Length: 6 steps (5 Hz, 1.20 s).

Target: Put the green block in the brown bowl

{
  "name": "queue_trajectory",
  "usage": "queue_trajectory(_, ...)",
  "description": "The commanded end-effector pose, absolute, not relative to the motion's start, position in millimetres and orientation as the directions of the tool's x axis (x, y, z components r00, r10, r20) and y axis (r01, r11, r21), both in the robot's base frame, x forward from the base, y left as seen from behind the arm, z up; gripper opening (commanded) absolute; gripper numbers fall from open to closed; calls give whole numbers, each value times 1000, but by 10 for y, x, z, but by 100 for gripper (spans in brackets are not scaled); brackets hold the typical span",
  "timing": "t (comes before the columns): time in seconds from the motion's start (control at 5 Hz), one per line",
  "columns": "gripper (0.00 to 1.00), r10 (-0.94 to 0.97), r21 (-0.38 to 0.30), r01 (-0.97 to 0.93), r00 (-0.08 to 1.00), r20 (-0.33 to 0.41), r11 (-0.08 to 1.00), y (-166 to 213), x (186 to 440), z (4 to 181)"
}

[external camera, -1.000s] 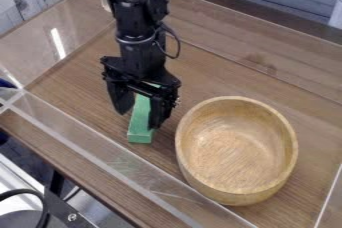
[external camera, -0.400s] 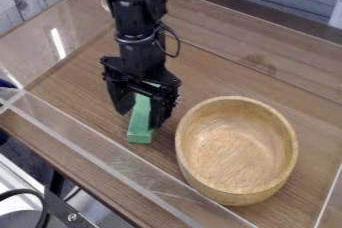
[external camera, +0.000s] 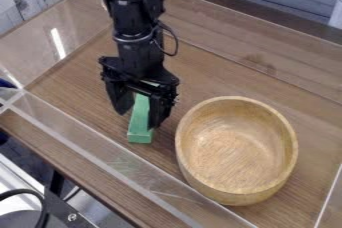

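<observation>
Straddling the green block (external camera: 140,122), the gripper (external camera: 142,106) points down with its fingers (external camera: 119,102) spread wide, one on each side; whether either pad touches the block is hard to tell. The block rests on the wooden table (external camera: 80,82), just left of the brown bowl (external camera: 237,148).

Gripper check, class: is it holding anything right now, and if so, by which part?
Nothing is held. The gripper is open, its fingers straddling the green block, which lies on the table.
</observation>
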State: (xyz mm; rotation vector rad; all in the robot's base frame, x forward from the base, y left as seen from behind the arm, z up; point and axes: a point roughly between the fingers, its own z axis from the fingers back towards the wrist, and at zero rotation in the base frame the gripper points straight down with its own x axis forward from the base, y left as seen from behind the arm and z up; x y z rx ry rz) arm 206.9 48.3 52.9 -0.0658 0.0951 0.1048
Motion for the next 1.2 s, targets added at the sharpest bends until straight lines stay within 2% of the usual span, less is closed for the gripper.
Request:
queue_trajectory(0.0, 100, 112, -51, -114, 993, -41, 992, 524, 2159, 635)
queue_trajectory(0.6, 100, 121, -54, -124, 991, -66, 991, 526, 2171, 538)
queue_trajectory(0.8, 0, 125, -57, -129, 990, -71, 990, 528, 2176, 514)
queue_trajectory(1.0, 0, 127, -62, -131, 989, -77, 989, 527, 2173, 533)
